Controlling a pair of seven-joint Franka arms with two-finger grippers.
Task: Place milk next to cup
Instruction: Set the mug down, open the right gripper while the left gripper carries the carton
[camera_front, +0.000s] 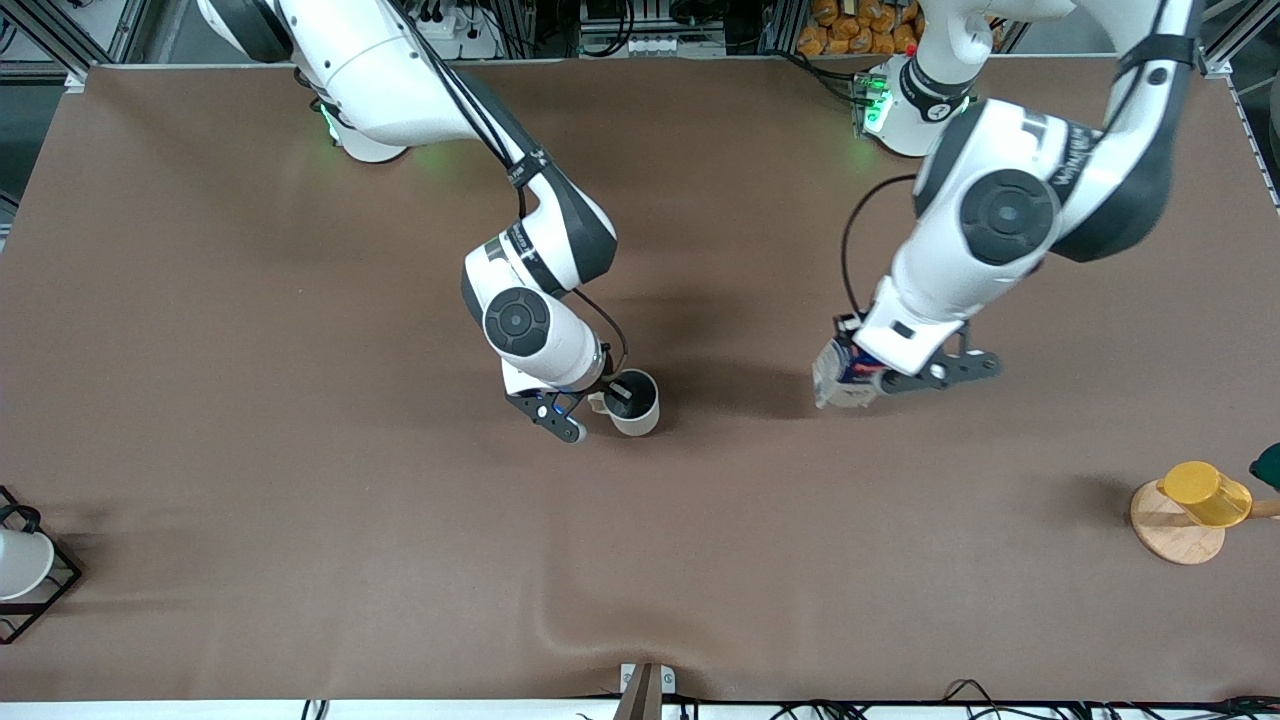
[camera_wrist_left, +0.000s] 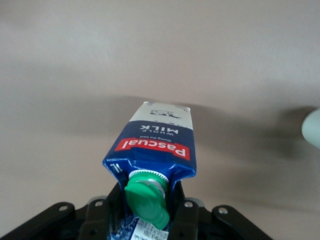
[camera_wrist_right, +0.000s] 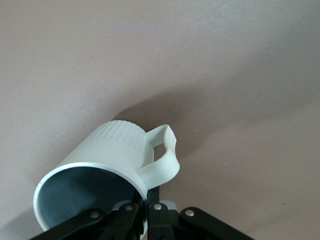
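The milk is a dark blue carton with a green cap and a red label band. My left gripper is shut on its top and holds it tilted, high over the middle of the table. In the left wrist view the milk points away from the gripper, whose fingers clamp the gable beside the cap. The cup is a cream mug with a grey inside. My right gripper is shut on its rim by the handle, one finger inside. The right wrist view shows the cup in the gripper. The milk is apart from the cup, toward the left arm's end.
A yellow cup lies on a round wooden stand at the left arm's end, with a dark green thing beside it. A white cup in a black wire rack stands at the right arm's end. The cloth has a fold near the front edge.
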